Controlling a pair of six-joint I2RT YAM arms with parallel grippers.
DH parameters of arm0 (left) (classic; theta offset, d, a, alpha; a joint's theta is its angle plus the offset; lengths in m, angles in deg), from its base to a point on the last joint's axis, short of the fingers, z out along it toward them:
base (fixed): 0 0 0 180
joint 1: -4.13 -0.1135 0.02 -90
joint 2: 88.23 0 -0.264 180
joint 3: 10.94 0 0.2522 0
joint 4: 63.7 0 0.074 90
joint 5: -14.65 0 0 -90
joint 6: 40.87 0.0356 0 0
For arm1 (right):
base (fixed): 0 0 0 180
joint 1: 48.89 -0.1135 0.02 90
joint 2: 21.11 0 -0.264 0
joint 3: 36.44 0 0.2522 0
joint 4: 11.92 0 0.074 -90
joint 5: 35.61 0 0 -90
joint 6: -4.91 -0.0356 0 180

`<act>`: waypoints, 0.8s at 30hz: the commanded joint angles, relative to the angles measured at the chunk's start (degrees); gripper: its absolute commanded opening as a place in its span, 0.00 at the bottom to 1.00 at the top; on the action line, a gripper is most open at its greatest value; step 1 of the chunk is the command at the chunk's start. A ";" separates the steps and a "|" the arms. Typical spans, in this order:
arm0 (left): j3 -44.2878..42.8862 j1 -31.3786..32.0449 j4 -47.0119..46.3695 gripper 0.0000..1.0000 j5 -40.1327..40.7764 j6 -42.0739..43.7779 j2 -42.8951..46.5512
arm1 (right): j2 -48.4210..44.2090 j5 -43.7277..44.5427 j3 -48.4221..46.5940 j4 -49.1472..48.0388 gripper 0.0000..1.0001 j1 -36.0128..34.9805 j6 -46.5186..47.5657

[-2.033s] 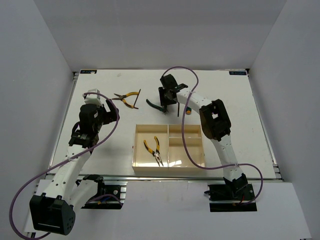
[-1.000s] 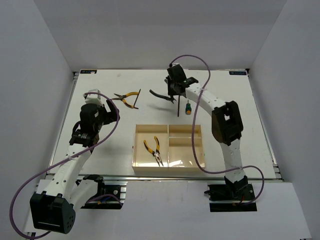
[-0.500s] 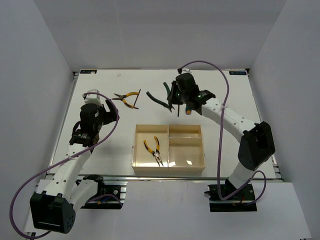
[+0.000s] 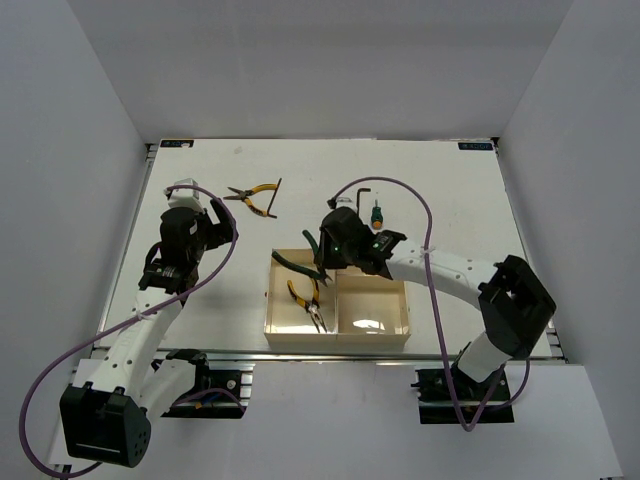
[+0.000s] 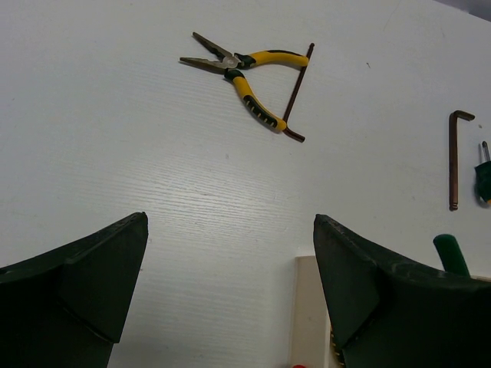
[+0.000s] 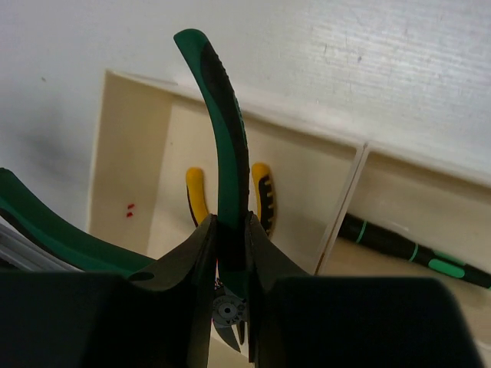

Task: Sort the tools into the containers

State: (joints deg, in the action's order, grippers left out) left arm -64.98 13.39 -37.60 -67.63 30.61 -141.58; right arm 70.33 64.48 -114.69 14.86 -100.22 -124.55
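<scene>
White desk (image 4: 450, 200), grey walls: green-handled pliers held over the tray
Right fingers (image 6: 192, 261) are clamped on one handle of the green-handled pliers (image 6: 222, 123), which hang over the large left compartment of the cream tray (image 4: 300, 337). Yellow-handled pliers (image 4: 305, 300) lie on that compartment's floor, beneath the held pair. A green-and-black screwdriver (image 6: 414, 249) lies in a smaller compartment past the divider. Left fingers (image 5: 77, 276) are spread wide apart, nothing between them, over bare desk left of the tray. On the far desk a second yellow pair (image 5: 245, 73) lies with a dark hex key (image 5: 298, 92) against its handle ends. Farther right lies a second hex key (image 5: 453, 161), with a small green-handled driver (image 4: 376, 214) just beside it
</scene>
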 commanded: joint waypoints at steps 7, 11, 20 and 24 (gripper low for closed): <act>-2.53 0.32 0.49 0.98 0.62 -0.37 0.34 | -4.60 5.29 5.16 -5.72 0.00 -4.48 -7.47; -2.53 0.32 0.41 0.98 0.62 -0.37 0.52 | -4.34 6.35 5.69 -5.37 0.00 -6.23 -8.44; -2.44 0.32 0.67 0.98 1.06 -0.55 0.52 | -2.93 8.63 5.69 -3.26 0.08 -8.87 -9.49; -2.62 0.32 0.93 0.98 1.41 -0.81 -0.01 | -3.11 9.51 5.25 -2.47 0.21 -9.57 -8.62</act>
State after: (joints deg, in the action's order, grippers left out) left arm -64.98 13.39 -37.45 -67.08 30.41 -141.58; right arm 68.58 71.24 -108.52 13.85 -109.03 -132.55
